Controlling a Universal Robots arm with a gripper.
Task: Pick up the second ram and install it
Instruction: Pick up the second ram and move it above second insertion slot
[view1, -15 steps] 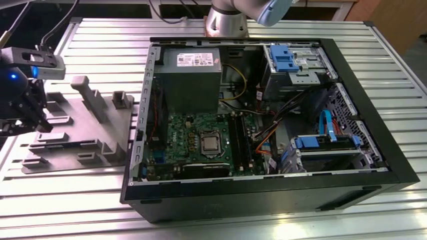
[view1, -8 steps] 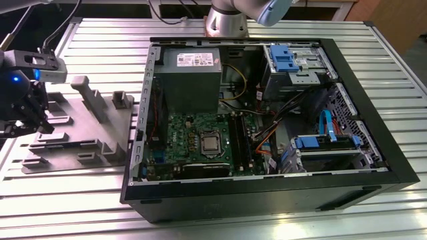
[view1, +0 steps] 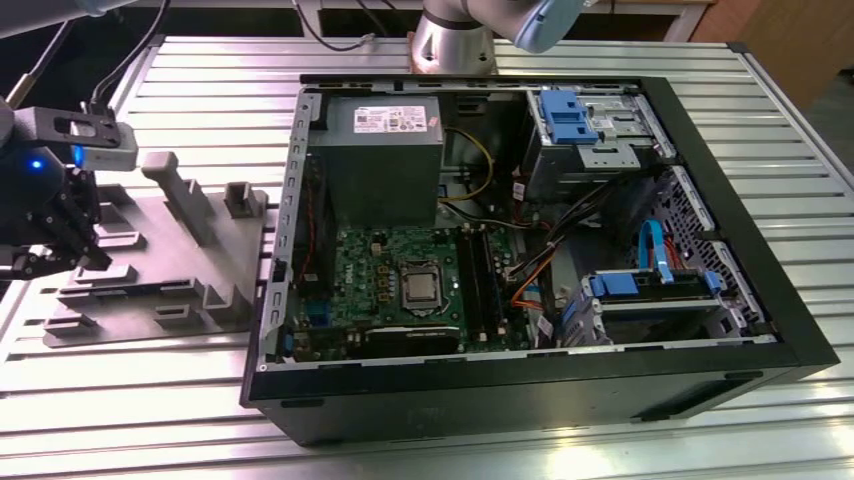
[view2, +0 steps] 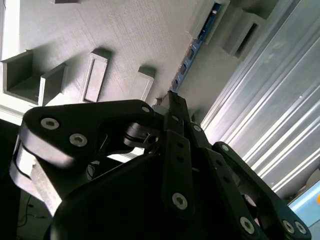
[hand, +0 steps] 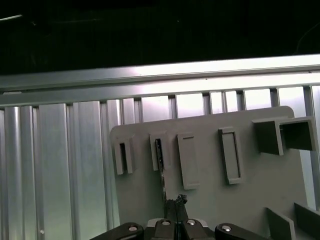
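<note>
The second ram (view2: 192, 50) is a thin blue-green strip standing on edge in a slot of the grey fixture tray (view2: 125, 35). In the first wrist view the second ram (hand: 161, 170) runs edge-on from a slot block down to my fingertips. My gripper (view2: 171, 97) has its black fingers drawn together on the near end of the strip. The first wrist view shows the gripper (hand: 175, 202) meeting the strip low over the tray (hand: 260, 185). In the exterior view my gripper (view1: 91, 260) hangs over the tray (view1: 200, 260) at the exterior view's left.
An open black computer case (view1: 747, 300) lies at the exterior view's right of the tray. It holds a green motherboard (view1: 387, 270), a grey power supply (view1: 380, 150), blue drive brackets (view1: 581, 120) and loose cables. Everything rests on a ribbed aluminium table (view1: 134, 400).
</note>
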